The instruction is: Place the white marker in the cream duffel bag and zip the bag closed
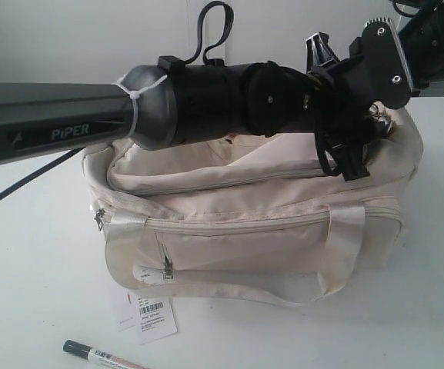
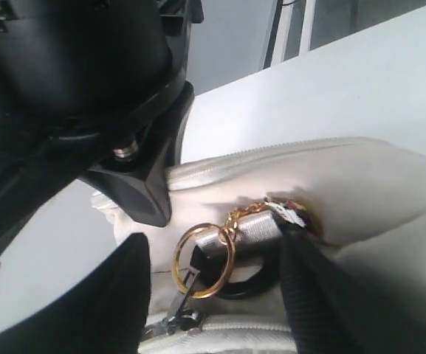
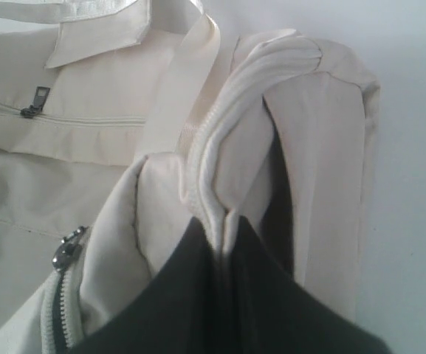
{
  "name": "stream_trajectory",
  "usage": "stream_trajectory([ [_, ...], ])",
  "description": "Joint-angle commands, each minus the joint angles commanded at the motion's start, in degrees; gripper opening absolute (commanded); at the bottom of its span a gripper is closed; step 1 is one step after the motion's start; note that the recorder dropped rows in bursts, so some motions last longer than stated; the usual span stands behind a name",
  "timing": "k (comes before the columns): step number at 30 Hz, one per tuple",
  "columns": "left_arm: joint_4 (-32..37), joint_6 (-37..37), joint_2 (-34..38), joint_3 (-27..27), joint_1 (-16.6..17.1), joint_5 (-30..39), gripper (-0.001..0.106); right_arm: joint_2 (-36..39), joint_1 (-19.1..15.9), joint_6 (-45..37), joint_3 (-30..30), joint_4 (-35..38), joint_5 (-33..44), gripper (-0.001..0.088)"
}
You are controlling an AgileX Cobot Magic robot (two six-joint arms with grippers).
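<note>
One step first, unzipping: right gripper (image 3: 224,243) pinches the cream duffel bag (image 3: 323,133); left gripper (image 2: 213,249), spread round the ring (image 2: 176,258), must squeeze.

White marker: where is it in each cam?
Exterior: white marker at the bottom edge, left of centre, on the table in front of the cream duffel bag.
Left wrist: not in view.
Right wrist: not in view.
Shared landmark: the bag's cream fabric, in all three.

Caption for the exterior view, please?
The left arm and right arm meet over the cream duffel bag; the white marker lies on the table in front.
</note>
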Motion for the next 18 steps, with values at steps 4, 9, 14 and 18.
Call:
stream_trajectory([
  [4,-1.49,-6.43,0.51,0.00,0.00,1.44,0.058,0.00,0.00,0.00,0.00,0.00,0.00,0.0000],
  [9,-1.50,-10.67,1.01,-0.03,0.00,0.45,0.058,0.00,0.00,0.00,0.00,0.00,0.00,0.0000],
  [14,-1.50,-10.67,1.87,-0.03,0.00,-1.03,0.058,0.00,0.00,0.00,0.00,0.00,0.00,0.0000],
  [18,-1.50,-10.67,2.79,-0.03,0.00,-2.34,0.057,0.00,0.00,0.00,0.00,0.00,0.00,0.0000],
])
